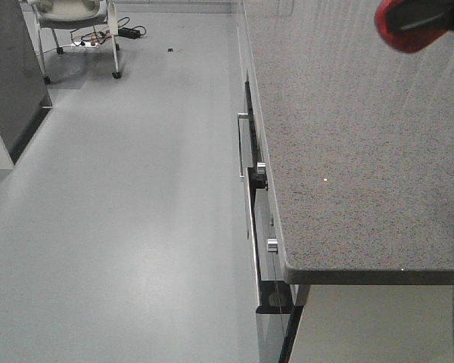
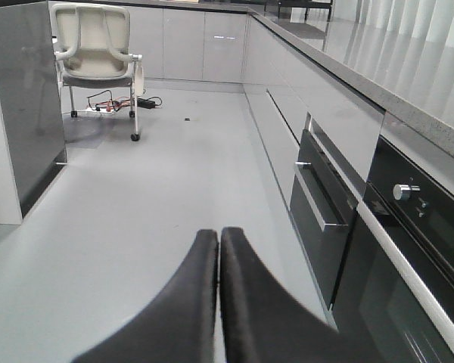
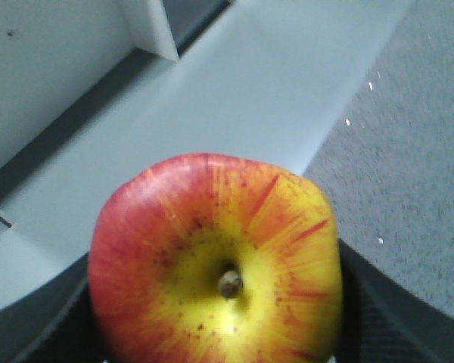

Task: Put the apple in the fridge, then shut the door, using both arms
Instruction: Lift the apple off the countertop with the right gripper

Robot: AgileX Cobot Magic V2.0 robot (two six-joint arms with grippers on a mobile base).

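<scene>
The apple, red with a yellow patch round its stem, fills the right wrist view. My right gripper is shut on it, a black finger on either side. In the front view the apple shows at the top right above the counter, with a black finger across it. My left gripper is shut with nothing in it, hanging over the grey floor. The dark grey fridge stands at the far left, also at the left edge of the front view. Its door cannot be told apart and its inside is hidden.
A speckled grey counter runs along the right, with drawers, handles and oven knobs on its front. A black oven is close on the right. A white wheeled chair and floor cables sit far back.
</scene>
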